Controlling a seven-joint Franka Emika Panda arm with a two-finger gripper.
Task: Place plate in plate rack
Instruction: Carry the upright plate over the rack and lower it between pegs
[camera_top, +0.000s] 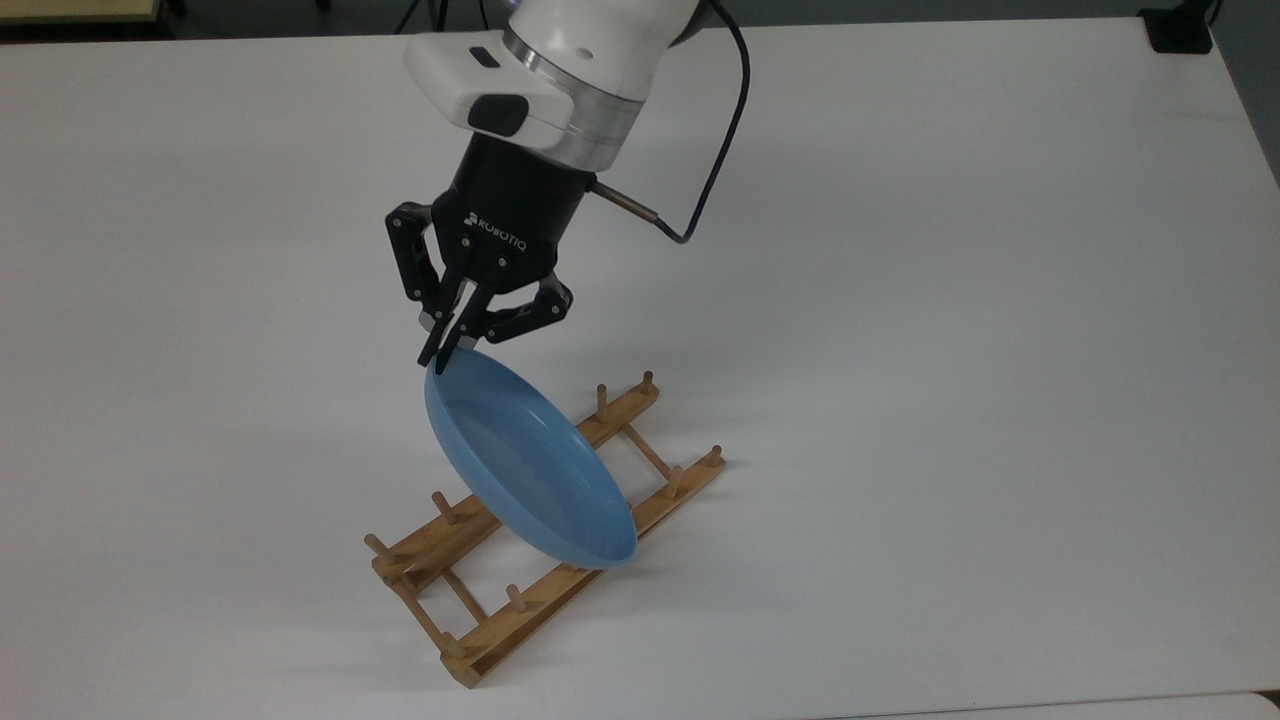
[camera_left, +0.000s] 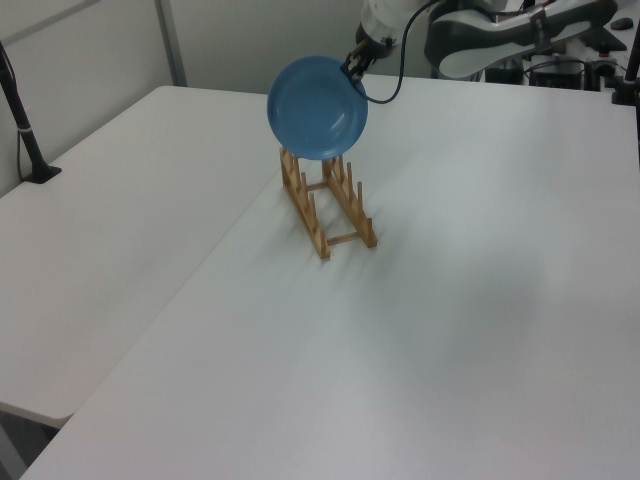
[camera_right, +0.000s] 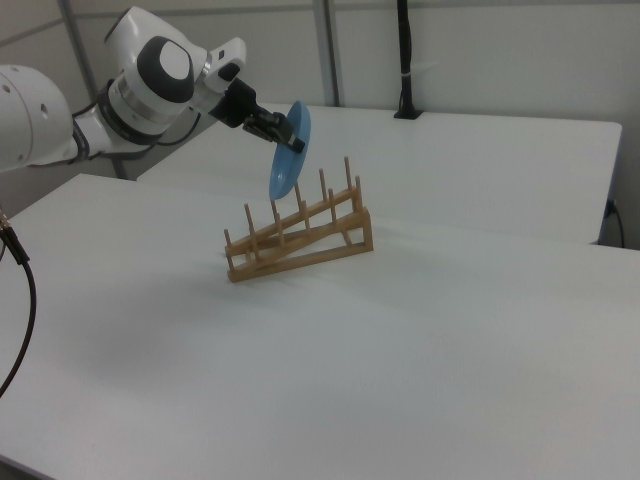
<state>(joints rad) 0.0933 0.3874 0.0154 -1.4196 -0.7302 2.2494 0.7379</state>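
White table (camera_top: 1000, 300) | gripper (camera_top: 440, 352) clamped on plate (camera_top: 525, 470) rim (tilted) | above plate rack (camera_top: 520, 600)

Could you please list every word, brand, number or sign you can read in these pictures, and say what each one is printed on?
"ROBOTIQ": white letters on the black body of the pincer, read in the top view.
No other text can be read; the plate, the plate rack and the table bear no markings.
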